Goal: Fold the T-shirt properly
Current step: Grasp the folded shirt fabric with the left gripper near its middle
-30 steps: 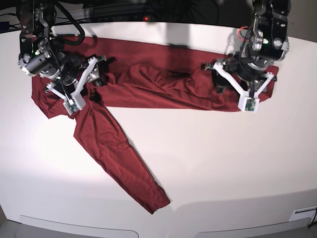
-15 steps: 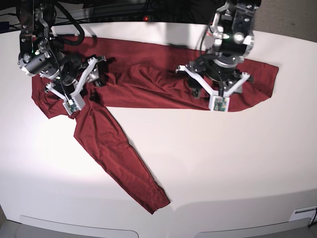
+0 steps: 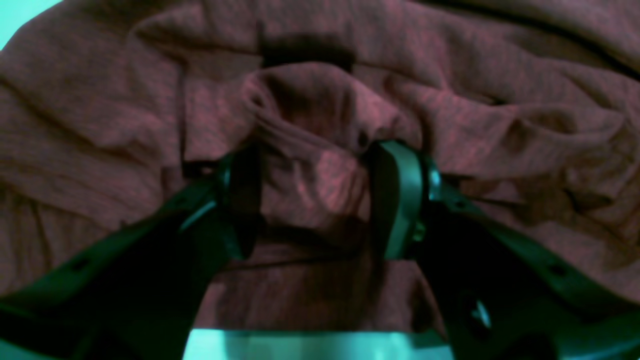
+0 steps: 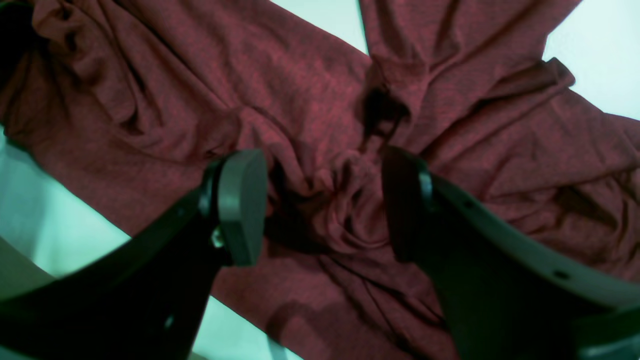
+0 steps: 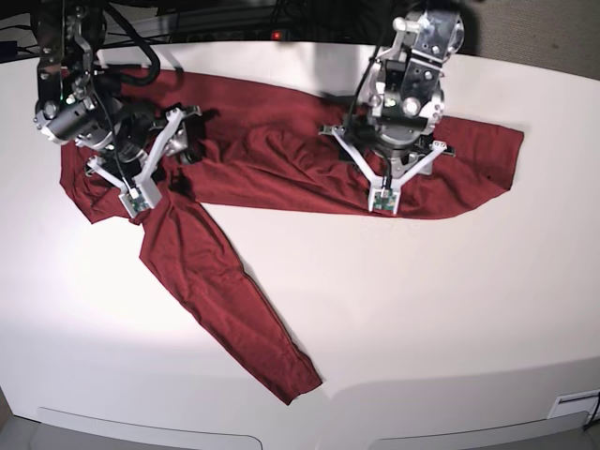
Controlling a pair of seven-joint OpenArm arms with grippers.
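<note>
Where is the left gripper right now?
In the base view the left gripper sits right of centre, over the middle of the T-shirt, jaws open astride a bunched ridge of cloth.

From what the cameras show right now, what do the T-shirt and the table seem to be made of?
T-shirt: thin, soft knit fabric, matte dark red. It lies in soft wrinkles, and the wrist views show a fine heathered texture.
Table: a smooth, hard, off-white surface, probably laminate or painted board. It is even in color with a faint sheen, but the exact material cannot be told.
</note>
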